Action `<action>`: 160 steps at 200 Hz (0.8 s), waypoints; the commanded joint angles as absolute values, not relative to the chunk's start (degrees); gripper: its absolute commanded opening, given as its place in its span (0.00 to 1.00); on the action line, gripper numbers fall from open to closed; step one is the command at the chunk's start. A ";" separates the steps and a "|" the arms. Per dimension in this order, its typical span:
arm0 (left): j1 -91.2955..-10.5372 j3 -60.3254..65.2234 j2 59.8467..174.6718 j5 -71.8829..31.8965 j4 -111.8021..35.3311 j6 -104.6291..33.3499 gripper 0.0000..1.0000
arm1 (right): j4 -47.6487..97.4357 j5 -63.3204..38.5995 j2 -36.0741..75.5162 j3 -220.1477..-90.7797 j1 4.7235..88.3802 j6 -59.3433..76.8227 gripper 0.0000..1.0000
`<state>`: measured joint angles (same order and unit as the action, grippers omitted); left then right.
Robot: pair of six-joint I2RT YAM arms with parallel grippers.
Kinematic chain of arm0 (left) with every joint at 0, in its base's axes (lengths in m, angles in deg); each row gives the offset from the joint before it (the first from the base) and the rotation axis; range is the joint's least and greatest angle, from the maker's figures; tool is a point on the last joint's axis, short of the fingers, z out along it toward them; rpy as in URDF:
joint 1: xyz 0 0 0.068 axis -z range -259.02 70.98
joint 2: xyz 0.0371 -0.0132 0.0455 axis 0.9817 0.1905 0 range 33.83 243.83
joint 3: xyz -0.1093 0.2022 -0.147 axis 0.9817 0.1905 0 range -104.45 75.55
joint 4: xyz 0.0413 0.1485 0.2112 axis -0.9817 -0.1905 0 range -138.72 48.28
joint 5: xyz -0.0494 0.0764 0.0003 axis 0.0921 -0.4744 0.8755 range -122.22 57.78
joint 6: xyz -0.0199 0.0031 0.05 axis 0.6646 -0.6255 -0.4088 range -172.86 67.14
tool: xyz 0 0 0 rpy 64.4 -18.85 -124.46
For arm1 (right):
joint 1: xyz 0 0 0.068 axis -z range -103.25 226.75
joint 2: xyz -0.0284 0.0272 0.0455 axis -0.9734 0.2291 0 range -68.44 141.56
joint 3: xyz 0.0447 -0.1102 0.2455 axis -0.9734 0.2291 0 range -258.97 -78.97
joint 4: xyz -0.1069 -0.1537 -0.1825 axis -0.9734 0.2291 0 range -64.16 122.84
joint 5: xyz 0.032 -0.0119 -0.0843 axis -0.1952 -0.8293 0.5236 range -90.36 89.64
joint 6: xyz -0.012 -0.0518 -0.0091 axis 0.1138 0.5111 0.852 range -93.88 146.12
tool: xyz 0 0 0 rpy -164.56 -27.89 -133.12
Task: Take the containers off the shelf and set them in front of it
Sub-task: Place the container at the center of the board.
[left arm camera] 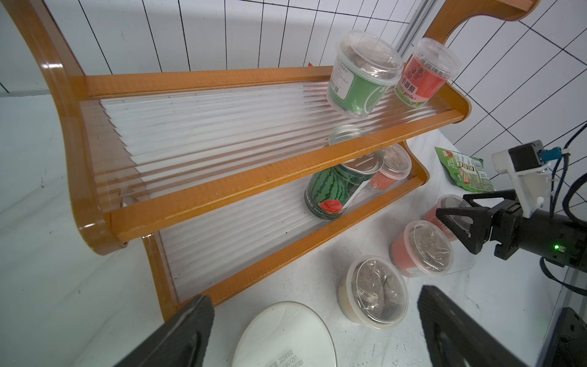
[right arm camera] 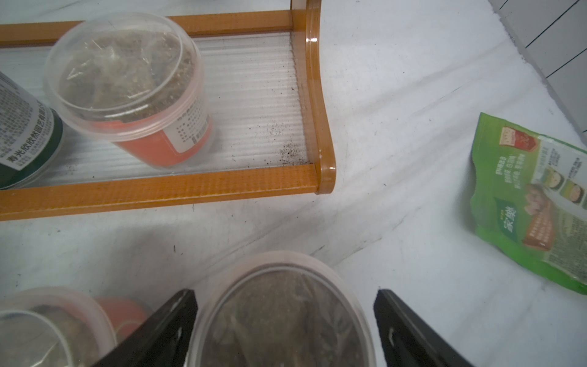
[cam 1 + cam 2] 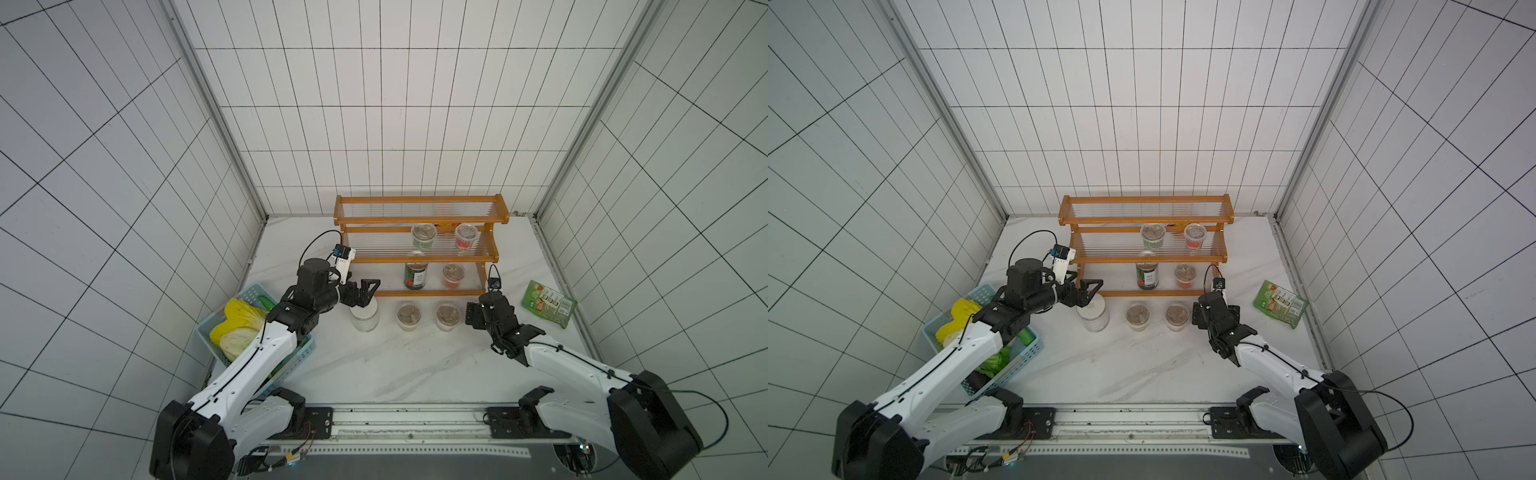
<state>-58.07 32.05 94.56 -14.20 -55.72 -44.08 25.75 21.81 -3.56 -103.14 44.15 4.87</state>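
The orange-brown shelf (image 3: pixel 419 259) holds a green cup (image 3: pixel 423 237) and a red cup (image 3: pixel 465 237) on its middle tier. A green-red tin can (image 3: pixel 415 275) and another red cup (image 3: pixel 453 275) stand on the bottom tier. In front of it on the table stand a white-lidded jar (image 3: pixel 365 318), a yellow cup (image 3: pixel 408 316) and a red cup (image 3: pixel 448 317). My left gripper (image 1: pixel 314 294) hangs open just above the jar's lid (image 1: pixel 284 333). My right gripper (image 2: pixel 284 292) is open astride a third cup (image 2: pixel 282 317), which it hides in both top views.
A light blue basket (image 3: pixel 249 293) of vegetables sits at the left under my left arm. A flat green snack packet (image 3: pixel 548 303) lies right of the shelf. Tiled walls close the back and both sides. The shelf's top tier (image 3: pixel 419 208) is bare.
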 commanded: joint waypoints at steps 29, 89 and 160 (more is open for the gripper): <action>-57.94 30.70 94.22 -14.34 -54.37 -44.33 0.99 | 28.30 24.20 -4.00 -103.23 44.93 4.06 0.93; -57.43 29.53 95.03 -13.89 -54.24 -44.51 0.99 | 28.18 22.23 -5.04 -104.86 45.71 5.73 0.96; -48.93 22.81 103.83 -22.82 -50.68 -44.09 0.99 | 37.95 21.54 -13.82 -113.98 45.96 11.69 0.99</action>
